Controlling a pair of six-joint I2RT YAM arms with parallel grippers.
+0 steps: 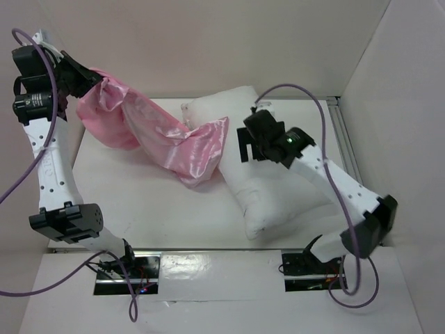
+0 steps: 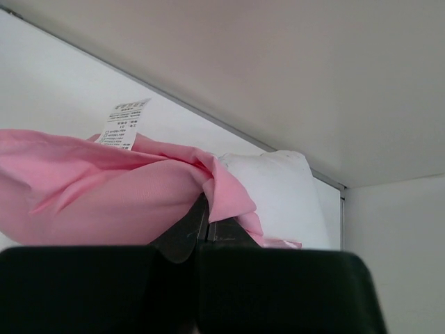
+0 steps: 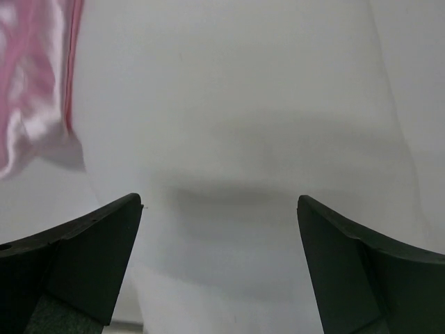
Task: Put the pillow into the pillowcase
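1 pillow (image 1: 274, 202), long axis diag to near-right; pillowcase (image 1: 160, 136) across.

The pillowcase (image 1: 195, 149) is glossy pink satin, the pillow (image 1: 259, 198) matt white cloth.

Pillow (image 1: 268, 205) partly hidden under pillowcase (image 1: 160, 136); label (image 2: 124, 124) print unreadable (too small).

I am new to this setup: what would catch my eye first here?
The pink pillowcase, pinched in the left gripper at the far left, drapes down onto the table. The white pillow lies to its right, under the open right gripper.
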